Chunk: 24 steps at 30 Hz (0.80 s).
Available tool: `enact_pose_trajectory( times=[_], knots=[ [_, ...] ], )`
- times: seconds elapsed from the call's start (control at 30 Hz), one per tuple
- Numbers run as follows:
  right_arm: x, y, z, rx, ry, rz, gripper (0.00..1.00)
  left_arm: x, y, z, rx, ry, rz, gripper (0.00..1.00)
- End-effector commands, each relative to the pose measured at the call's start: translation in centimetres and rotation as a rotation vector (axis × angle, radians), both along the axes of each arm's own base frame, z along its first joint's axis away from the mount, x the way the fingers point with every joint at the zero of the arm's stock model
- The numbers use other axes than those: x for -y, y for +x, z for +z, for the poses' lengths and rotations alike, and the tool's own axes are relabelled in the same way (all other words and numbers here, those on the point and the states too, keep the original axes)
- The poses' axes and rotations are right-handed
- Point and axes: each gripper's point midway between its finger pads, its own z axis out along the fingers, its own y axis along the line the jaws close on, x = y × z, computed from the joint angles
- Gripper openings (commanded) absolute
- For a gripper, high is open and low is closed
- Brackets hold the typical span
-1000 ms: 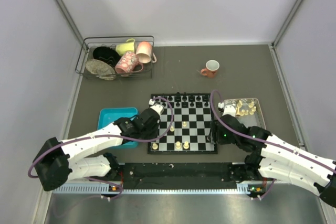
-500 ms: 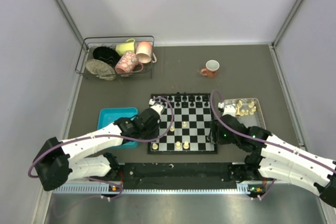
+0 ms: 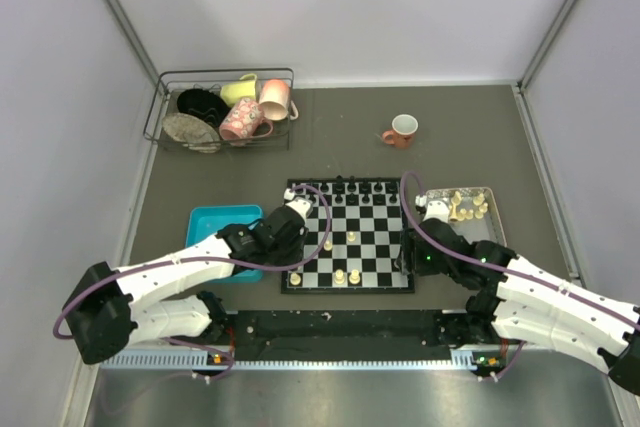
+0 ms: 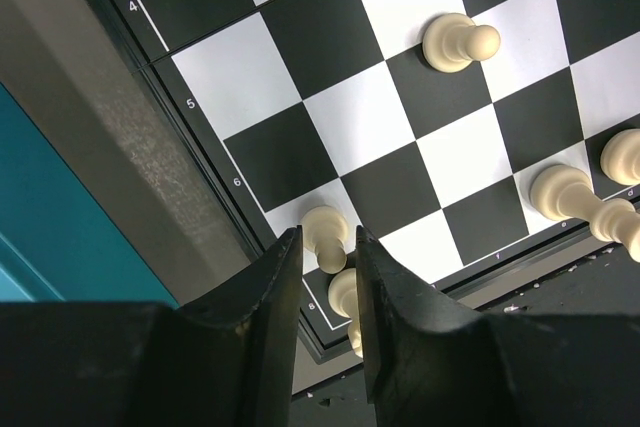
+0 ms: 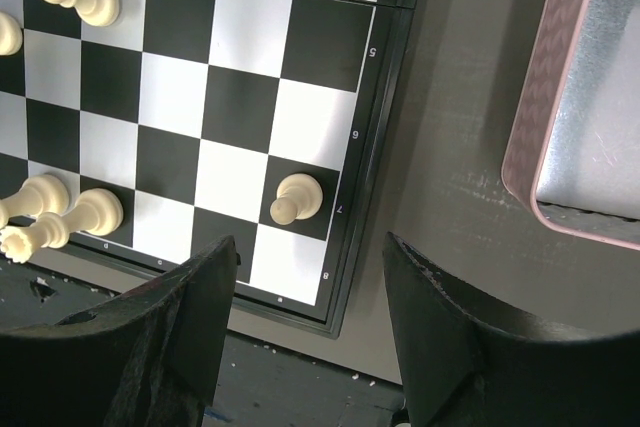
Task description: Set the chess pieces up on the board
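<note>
**Left arm low at the board's corner, right arm idle**

In the left wrist view the left gripper (image 4: pixel 328 239) hangs low over the bottom-left rim of the board (image 4: pixel 352 117), fingers only a narrow slit apart. A cream piece (image 4: pixel 342 297) shows in that slit at bottom centre. A neighbouring pawn (image 4: pixel 325 227) stands just beyond the tips. Whether the pads bear on the piece or are clear of it I cannot tell. Such a tight, low stance suits seating a tiny figure on an edge square without toppling the one beside it.

The right gripper (image 5: pixel 310 247) is spread wide and empty. In its own view it is poised over a lone pawn (image 5: pixel 297 197) by the board's right border, near the pink tray (image 5: pixel 550 77) at upper right. In the overhead view spare cream pieces (image 3: pixel 465 205) lie in that tray at centre right, so the set-up looks far from finished.
</note>
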Motion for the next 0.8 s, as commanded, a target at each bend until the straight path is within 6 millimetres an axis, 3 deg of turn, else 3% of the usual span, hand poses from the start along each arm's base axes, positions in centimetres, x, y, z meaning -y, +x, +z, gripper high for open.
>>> enact_pose_trajectory(
  times=[0.0, 0.13, 0.4, 0.7, 0.77],
  knots=[
    [-0.8, 0.6, 1.2, 0.034, 0.027, 0.009, 0.61, 1.1, 0.8, 1.5, 0.043, -0.050, -0.008, 0.34],
    [-1.0, 0.6, 1.6, 0.042, 0.033, 0.016, 0.61, 1.1, 0.9, 2.0, 0.053, -0.051, -0.010, 0.36],
    [-1.6, 1.3, 2.8, 0.062, 0.031, 0.028, 0.61, 1.9, 2.2, 5.1, 0.145, -0.114, -0.021, 0.41],
    [-3.5, 3.3, 6.6, 0.133, 0.025, 0.077, 0.61, 2.5, 3.0, 8.3, 0.255, -0.211, -0.023, 0.45],
    [-4.3, 3.8, 6.5, 0.120, 0.002, 0.097, 0.61, 2.5, 3.0, 8.4, 0.262, -0.215, -0.025, 0.45]
  ],
)
